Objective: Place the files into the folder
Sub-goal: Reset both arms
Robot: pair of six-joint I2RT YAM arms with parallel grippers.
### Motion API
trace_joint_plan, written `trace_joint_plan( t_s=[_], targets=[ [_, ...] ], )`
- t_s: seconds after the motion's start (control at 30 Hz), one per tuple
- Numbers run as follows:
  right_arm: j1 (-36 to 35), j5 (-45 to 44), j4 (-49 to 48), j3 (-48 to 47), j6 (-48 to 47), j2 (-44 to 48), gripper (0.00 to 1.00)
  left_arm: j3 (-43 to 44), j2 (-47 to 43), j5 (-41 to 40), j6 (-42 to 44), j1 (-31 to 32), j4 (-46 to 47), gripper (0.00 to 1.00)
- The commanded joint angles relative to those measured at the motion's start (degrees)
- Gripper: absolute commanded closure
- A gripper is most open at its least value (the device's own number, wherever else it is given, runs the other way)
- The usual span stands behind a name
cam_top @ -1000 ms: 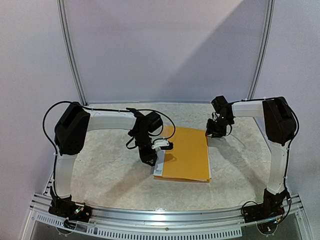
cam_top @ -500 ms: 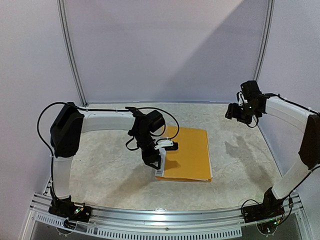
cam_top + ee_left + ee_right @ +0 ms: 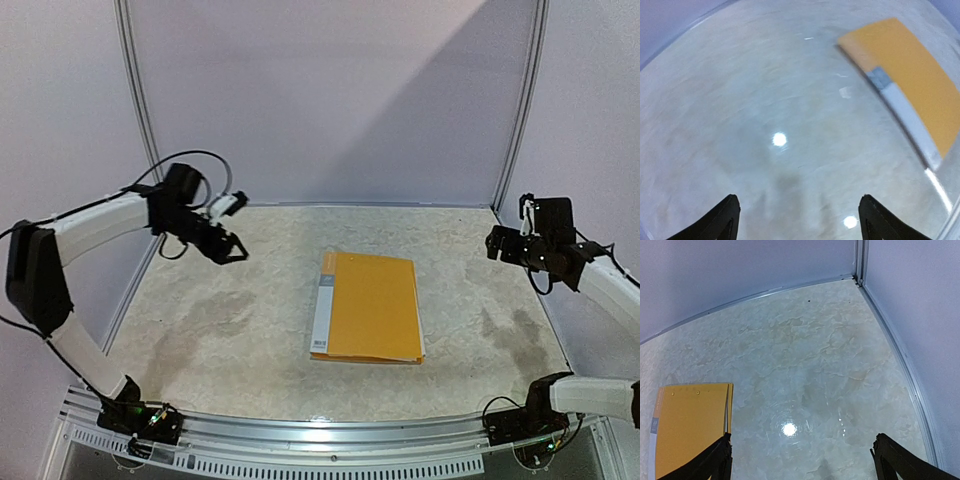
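Observation:
The orange-yellow folder (image 3: 370,307) lies closed and flat in the middle of the table, its white label strip along the left edge. It also shows in the left wrist view (image 3: 912,82) and in the right wrist view (image 3: 687,427). The files are hidden; no loose white sheets show. My left gripper (image 3: 228,248) is open and empty, raised at the far left, well away from the folder. My right gripper (image 3: 497,246) is open and empty, raised at the far right. Each wrist view shows two wide-apart fingertips over bare table, left (image 3: 797,220) and right (image 3: 802,460).
The marbled beige table top (image 3: 230,330) is bounded by a pale back wall with metal rails (image 3: 140,110) at left and right. A metal rail (image 3: 330,435) runs along the near edge. The right wall edge shows in the right wrist view (image 3: 900,355).
My left gripper has lifted off the folder's left edge and swung far left and back. My right arm has drawn away to the far right. The folder now lies uncovered.

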State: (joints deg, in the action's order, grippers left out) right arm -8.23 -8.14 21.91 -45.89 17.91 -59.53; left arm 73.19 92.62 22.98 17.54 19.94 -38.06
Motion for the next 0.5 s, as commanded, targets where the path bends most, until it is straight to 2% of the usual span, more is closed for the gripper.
trace_joint_plan(
  t_s=[0.0,0.07,0.13,0.2,0.27,0.37,0.47],
  targets=[
    [-0.02,-8.39,-7.68,7.44,1.65,9.03,0.01,-11.34,-8.00,-9.29,-5.36,-13.69,8.98,0.10],
    [-0.05,-10.75,-9.34,10.78,4.61,14.28,0.01,-17.29,-11.93,-8.57,-7.31,-20.16,12.42,0.02],
    [-0.06,-10.96,-10.34,13.70,5.27,18.21,0.01,-24.38,-17.05,-9.52,-9.84,-25.50,18.11,0.00],
    [-0.03,-10.80,-10.59,16.04,4.86,21.65,0.01,-33.14,-22.78,-18.27,-14.49,-26.21,29.50,0.00],
    [-0.02,-10.55,-10.95,18.45,4.02,23.85,0.01,-41.64,-28.16,-25.12,-15.68,-26.26,40.14,0.00],
    [-0.08,-9.17,-12.48,21.38,3.21,26.24,0.01,-51.39,-35.33,-26.69,-15.13,-26.29,48.83,0.00],
    [-0.01,-7.32,-15.36,23.82,2.64,27.74,0.01,-55.32,-38.74,-26.93,-16.49,-26.28,50.67,0.00]
  ],
)
